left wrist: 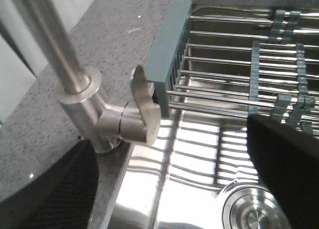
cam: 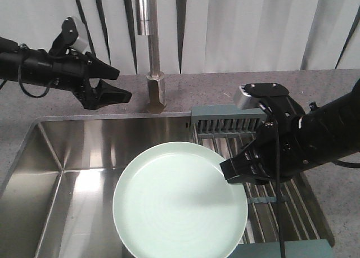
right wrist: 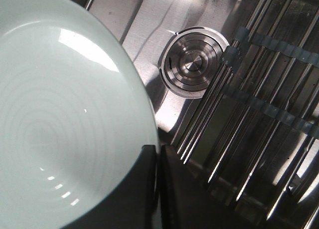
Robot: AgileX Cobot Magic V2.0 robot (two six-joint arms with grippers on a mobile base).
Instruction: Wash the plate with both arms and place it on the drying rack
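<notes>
Plate [cam: 180,202]: being held over the sink [cam: 67,151], rim pinched by the right gripper [cam: 237,173]. Left gripper [cam: 119,84]: being held spread, empty (beside the faucet [cam: 152,61]); level carrying is being advised for rinsing.

Ext cam high, facing down at sink [cam: 67,157], wrist cams close, sharing drain [left wrist: 254,216] & rack [left wrist: 169,44]

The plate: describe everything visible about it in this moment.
The plate is round, pale mint green, smooth and glossy, with a low rim and faint concentric rings. It is held face up over the sink, beside the drying rack. The right gripper pinches its rack-side edge; nothing else visibly touches it.
</notes>
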